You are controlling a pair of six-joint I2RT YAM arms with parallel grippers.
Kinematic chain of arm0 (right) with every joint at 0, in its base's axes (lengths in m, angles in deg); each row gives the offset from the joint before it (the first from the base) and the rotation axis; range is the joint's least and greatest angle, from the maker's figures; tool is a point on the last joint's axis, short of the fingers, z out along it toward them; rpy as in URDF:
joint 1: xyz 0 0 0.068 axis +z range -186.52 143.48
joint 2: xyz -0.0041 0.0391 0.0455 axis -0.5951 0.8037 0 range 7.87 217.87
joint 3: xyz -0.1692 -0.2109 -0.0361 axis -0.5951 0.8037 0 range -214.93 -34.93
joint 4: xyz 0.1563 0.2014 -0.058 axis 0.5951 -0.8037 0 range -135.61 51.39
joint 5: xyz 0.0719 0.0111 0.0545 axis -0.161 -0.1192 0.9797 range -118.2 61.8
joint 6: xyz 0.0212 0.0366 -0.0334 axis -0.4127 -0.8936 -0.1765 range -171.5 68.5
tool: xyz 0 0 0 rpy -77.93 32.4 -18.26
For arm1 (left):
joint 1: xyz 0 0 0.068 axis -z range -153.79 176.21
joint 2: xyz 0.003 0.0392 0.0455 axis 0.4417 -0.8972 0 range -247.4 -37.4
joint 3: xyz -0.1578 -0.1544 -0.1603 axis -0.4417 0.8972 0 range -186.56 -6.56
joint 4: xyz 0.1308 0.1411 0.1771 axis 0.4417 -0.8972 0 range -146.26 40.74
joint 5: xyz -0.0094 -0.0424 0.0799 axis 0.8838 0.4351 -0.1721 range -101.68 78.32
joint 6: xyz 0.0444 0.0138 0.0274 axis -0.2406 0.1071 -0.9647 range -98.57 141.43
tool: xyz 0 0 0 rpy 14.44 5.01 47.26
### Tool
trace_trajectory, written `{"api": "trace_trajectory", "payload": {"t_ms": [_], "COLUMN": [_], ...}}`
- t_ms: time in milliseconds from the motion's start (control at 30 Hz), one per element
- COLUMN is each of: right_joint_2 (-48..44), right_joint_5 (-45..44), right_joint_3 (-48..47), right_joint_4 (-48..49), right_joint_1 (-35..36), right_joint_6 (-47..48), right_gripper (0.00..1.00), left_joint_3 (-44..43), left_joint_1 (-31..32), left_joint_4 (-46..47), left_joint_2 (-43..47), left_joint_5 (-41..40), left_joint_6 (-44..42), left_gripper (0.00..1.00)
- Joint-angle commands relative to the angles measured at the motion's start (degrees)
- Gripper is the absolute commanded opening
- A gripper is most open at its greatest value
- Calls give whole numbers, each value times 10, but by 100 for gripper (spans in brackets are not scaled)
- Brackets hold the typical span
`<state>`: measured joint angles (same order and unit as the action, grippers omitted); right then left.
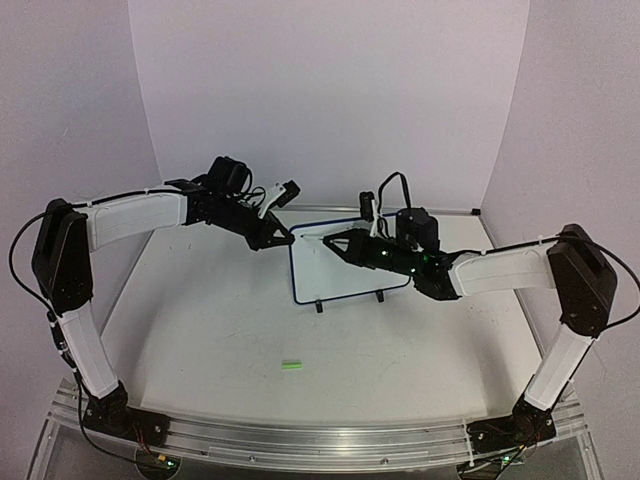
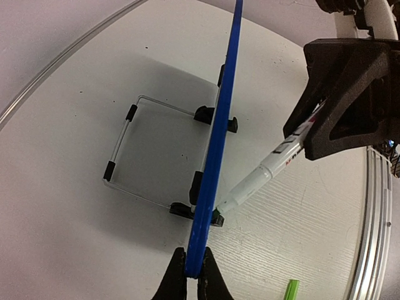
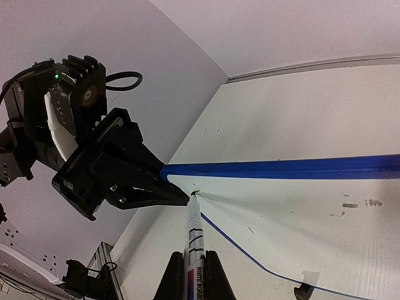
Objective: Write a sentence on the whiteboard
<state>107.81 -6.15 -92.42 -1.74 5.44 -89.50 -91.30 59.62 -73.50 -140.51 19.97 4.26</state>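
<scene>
The whiteboard [image 1: 345, 275] stands just toward 1 o'clock of the middle of the surface [image 1: 220, 330]. Its long axis runs from 9 to 3 o'clock in the overhead view. It rests on two small black feet [image 1: 320, 306] and leans back a little, with its white face turned toward 6 o'clock, where the arm bases are. From the left wrist it shows edge-on as a thin blue rim, with a wire stand [image 2: 125, 147] lying behind it.

The left arm [image 1: 135, 215] reaches in from 9 o'clock. The left jaws are pinched tight on the rim at the board's 10 o'clock corner.

The right arm [image 1: 500, 268] comes from 3 o'clock. The right jaws are clamped around the barrel of a white marker [image 3: 192, 234]. The marker's long axis points toward 9 o'clock across the board's face. Its green tip touches the board just beside the corner the left jaws hold.

A small green cap [image 1: 291, 366] lies flat on the surface well apart from the board, toward 7 o'clock of it.

The surface is white with a faint grain, and a metal rail [image 1: 300, 440] carries both arm bases along its 6 o'clock edge. Plain pale lilac walls [image 1: 320, 90] close it in at 9, 12 and 3 o'clock.
</scene>
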Motion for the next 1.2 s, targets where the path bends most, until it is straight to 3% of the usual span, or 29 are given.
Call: {"api": "trace_trajectory", "payload": {"t_ms": [0,1167], "right_joint_2": [19,26], "right_joint_5": [-5,-45], "right_joint_3": [-25,6], "right_joint_4": [25,-3], "right_joint_1": [1,1], "right_joint_6": [-4,-1], "right_gripper": [0,0], "left_joint_3": [-23,-26], "left_joint_1": [-3,-3], "left_joint_4": [-17,-20], "left_joint_2": [-10,-7], "left_joint_5": [-18,-26], "left_joint_6": [-19,-21], "left_gripper": [0,0]}}
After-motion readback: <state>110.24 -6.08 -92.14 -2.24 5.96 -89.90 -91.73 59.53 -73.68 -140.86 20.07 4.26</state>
